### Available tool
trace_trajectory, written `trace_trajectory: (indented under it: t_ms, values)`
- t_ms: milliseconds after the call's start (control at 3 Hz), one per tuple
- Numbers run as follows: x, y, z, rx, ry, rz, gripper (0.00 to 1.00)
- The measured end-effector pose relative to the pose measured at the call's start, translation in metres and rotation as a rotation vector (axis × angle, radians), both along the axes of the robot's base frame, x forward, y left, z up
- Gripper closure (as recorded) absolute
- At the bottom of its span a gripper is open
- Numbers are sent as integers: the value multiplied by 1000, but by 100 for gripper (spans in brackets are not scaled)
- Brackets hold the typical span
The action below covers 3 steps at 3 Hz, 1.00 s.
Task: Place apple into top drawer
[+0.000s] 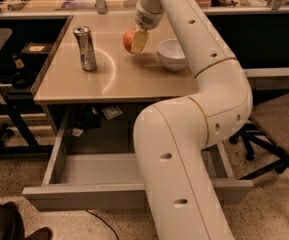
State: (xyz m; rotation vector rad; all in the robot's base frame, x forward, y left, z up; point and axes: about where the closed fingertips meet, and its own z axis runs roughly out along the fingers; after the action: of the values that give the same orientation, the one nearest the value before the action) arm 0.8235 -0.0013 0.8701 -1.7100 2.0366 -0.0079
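The apple (128, 41), red-orange, is over the back middle of the tan table (134, 81), held just above its surface. My gripper (138, 40) reaches down from the white arm and is shut on the apple, with a pale finger (140, 40) covering its right side. The top drawer (84, 196) is pulled open below the table's front edge. Its grey inside shows on the left, and my arm hides its middle and right.
A dented metal can (85, 48) stands on the table left of the apple. A white bowl (171, 54) sits just right of it. An office chair (281, 129) is at the right, and shelving with clutter at the left.
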Motion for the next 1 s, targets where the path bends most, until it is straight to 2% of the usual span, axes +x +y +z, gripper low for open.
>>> trace_trajectory:
  t_ms: [667, 1000]
  values:
    - [-22, -20, 26, 30, 10, -33, 100]
    - [-45, -29, 32, 59, 24, -45, 100]
